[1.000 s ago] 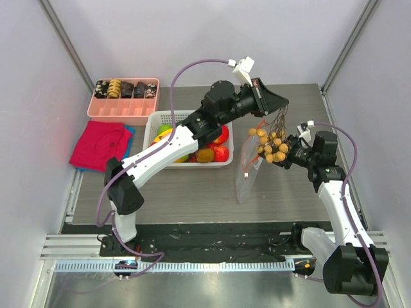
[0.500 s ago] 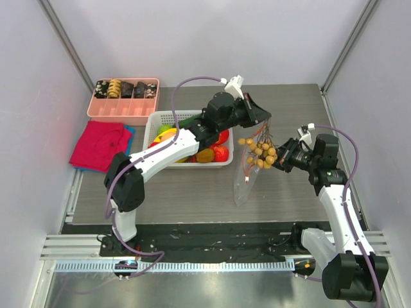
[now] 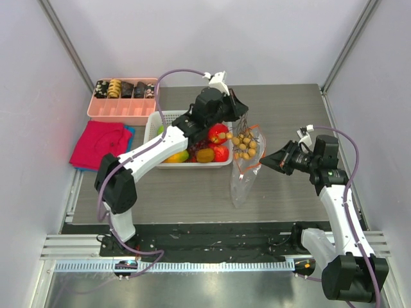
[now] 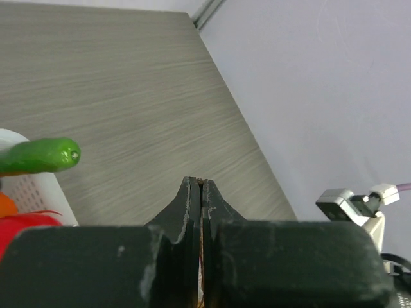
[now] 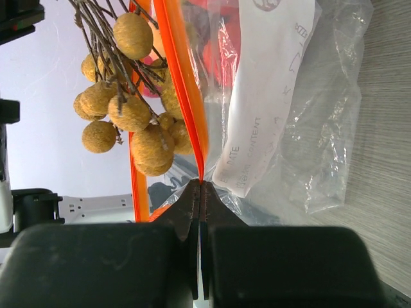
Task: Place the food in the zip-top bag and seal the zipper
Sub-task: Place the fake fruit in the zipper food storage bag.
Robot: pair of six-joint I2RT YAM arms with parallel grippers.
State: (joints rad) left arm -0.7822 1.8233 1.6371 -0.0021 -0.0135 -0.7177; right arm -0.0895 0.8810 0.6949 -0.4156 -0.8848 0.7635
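Tan berry bunch point(image 3: 243, 142) now lower, in left claw point(image 4: 202, 186); right claw point(image 5: 200, 186) tight on zipper point(image 5: 183, 90).

Bright, even light; faint shadows; near foregrounds seem blurred.

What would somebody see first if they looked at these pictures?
Probably the tan berry bunch dangling from the left gripper in the middle of the table, right at the mouth of the clear zip-top bag. The right gripper pinches the bag's orange zipper, and the white basket of bright fruit sits just left.
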